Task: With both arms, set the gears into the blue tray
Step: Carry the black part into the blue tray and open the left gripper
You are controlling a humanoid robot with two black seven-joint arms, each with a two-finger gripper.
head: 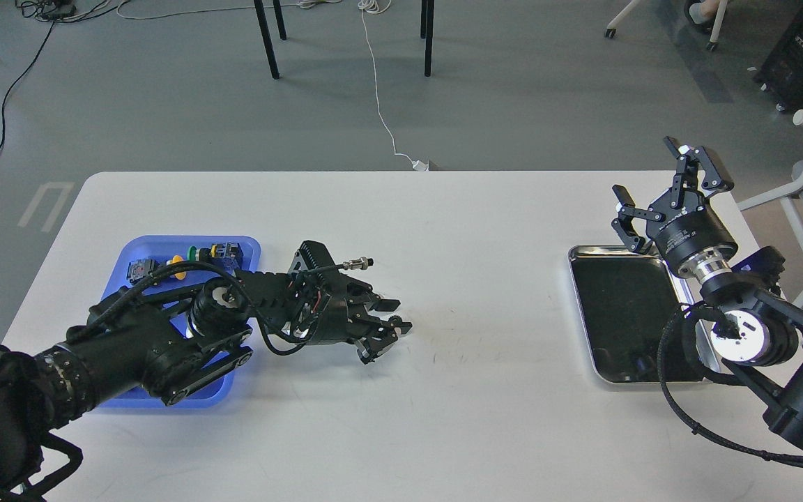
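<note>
One small black gear (396,321) lies on the white table, right of the blue tray (120,259). My left arm reaches across the tray, and my left gripper (387,325) is low over the table with its fingers on either side of the gear. A narrow gap still shows, so it is open. My right gripper (644,167) is raised at the far right, beyond the silver tray's far edge. It is wide open and holds nothing.
The blue tray holds push-button switches, among them a yellow-capped one (177,262) and a green-capped one (194,249). A silver metal tray (624,314) with a black inside sits at the right, under my right arm. Chairs stand off the table's right side.
</note>
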